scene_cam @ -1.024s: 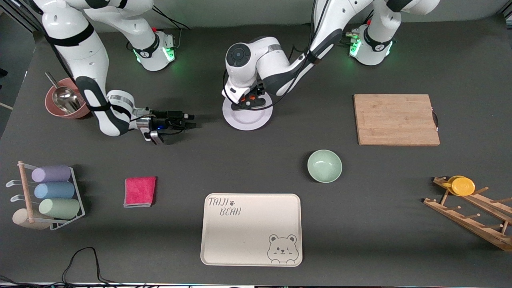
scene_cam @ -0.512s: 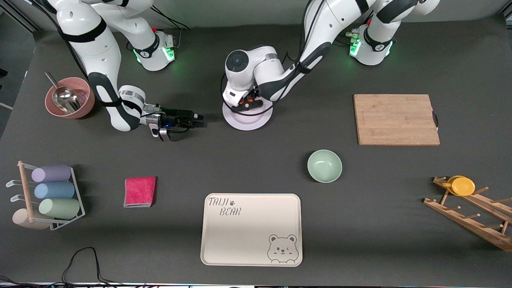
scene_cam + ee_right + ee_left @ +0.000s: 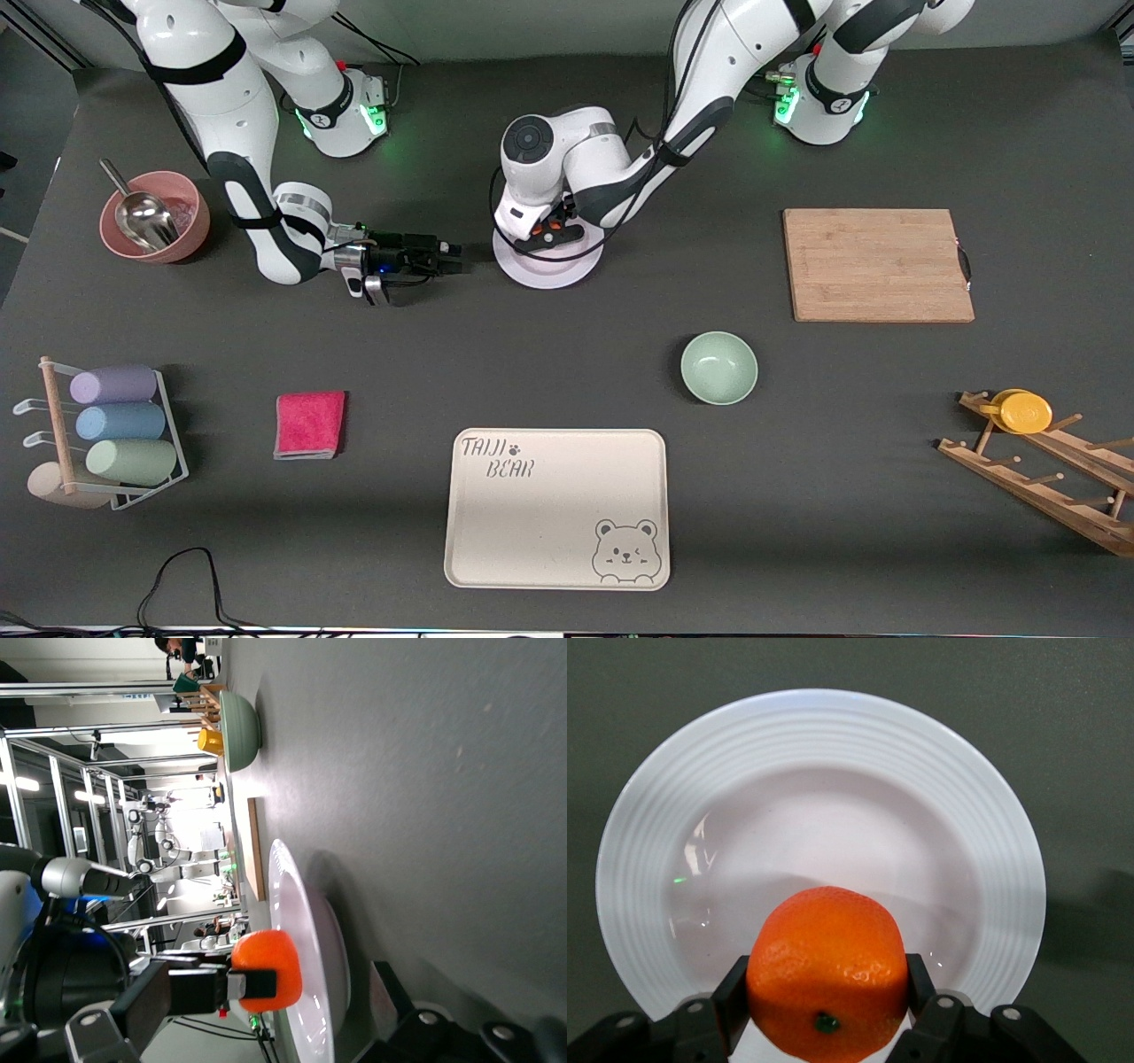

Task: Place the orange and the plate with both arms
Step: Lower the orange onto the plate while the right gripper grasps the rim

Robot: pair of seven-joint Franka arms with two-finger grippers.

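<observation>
Dark table, left wrist view: orange [image 3: 827, 970] clamped over plate [image 3: 819, 735]

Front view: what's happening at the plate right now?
The left pincer is shut on the orange and holds it just over the plate, not yet set down. The right pincer, open, lies low over the table beside the plate, on the side toward the right arm's end, aimed at its rim but not touching it.
</observation>
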